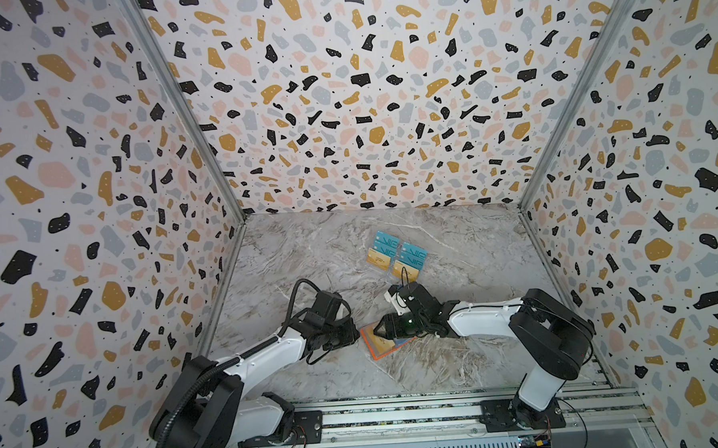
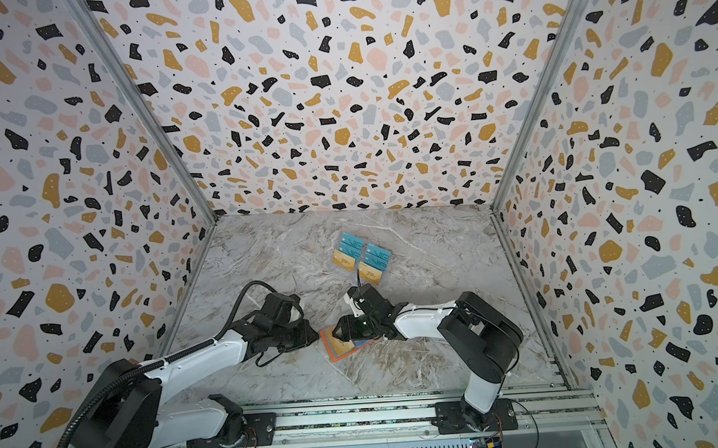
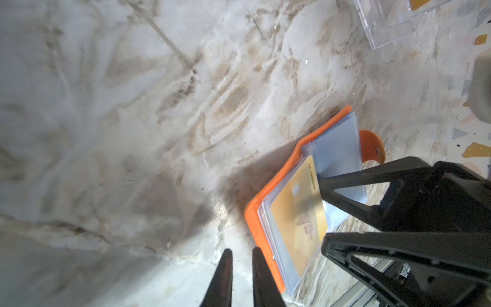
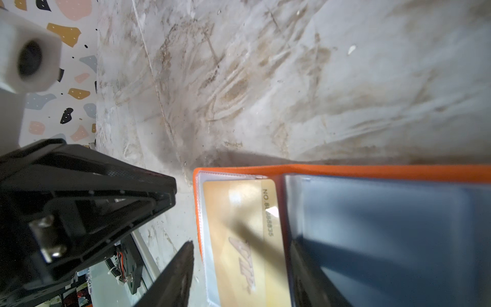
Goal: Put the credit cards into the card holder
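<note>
**Open holder [image 3: 253, 212]** flat on the counter [image 1: 309, 256], directly beneath the right hand [image 3: 322, 211] and just beside the fingertips of the left hand [image 3: 242, 251]. The orange cover faces down and the clear sleeves face up.

**Contents.** One gold card [image 4: 239, 239] lies in the sleeve of the page nearer the left hand, its numbered long edge towards the fold. Whether it is fully seated cannot be told. The facing page shows an empty bluish sleeve [image 3: 337, 148]. The snap tab [image 3: 372, 146] projects from the cover's edge on the side away from the left hand.

**Right hand.** The fingers are spread wide over the card page. One fingertip [image 3: 324, 185] is down at the fold beside the card's numbered edge, and the second is over the same page. Nothing is pinched between them.

**Left hand.** The fingers are narrowly parted with nothing between them, tips low over the counter at the holder's outer orange edge. Contact with that edge cannot be told.

**Background.** Beyond the right hand, towards the back wall and apart from the holder, a clear rack [image 3: 382, 29] sits on the counter carrying teal cards [image 1: 385, 240] and two gold cards [image 1: 379, 259]
</note>
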